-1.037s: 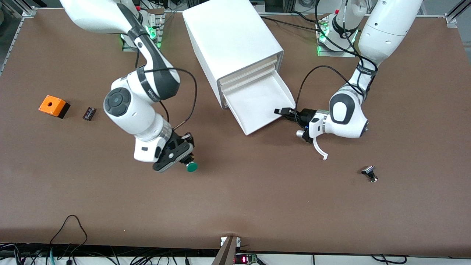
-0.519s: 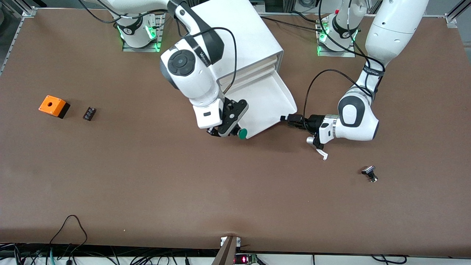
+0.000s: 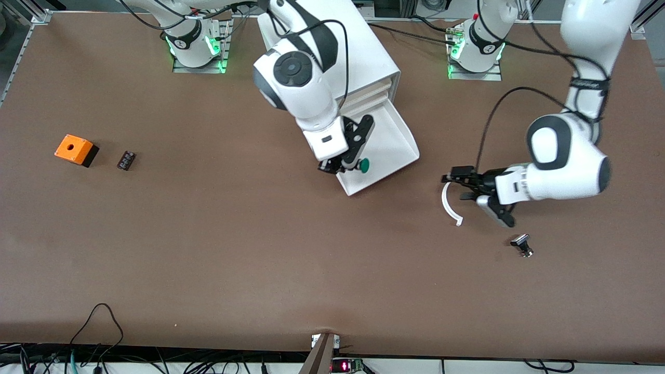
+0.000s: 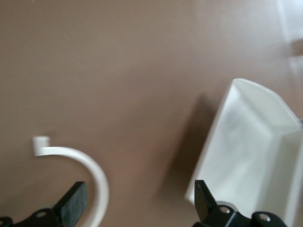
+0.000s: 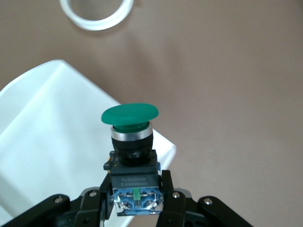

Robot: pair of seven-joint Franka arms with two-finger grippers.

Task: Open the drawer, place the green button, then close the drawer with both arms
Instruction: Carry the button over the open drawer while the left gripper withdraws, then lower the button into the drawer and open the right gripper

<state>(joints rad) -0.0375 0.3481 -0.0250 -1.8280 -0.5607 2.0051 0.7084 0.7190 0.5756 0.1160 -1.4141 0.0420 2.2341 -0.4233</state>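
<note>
item: button (image 5: 129,124), clamped by right gripper (image 3: 347,165) over drawer (image 3: 393,148) front lip; release here risks bounce-out. left gripper (image 3: 464,187) spread, empty, drawing away over table.

Both arms (image 3: 563,161) are chunky glossy white with black joint bands, black grippers (image 3: 347,165), thin black cables looping alongside.

Button (image 3: 364,165) now over drawer (image 3: 395,150) — left claw (image 3: 453,183) withdrawn.
</note>
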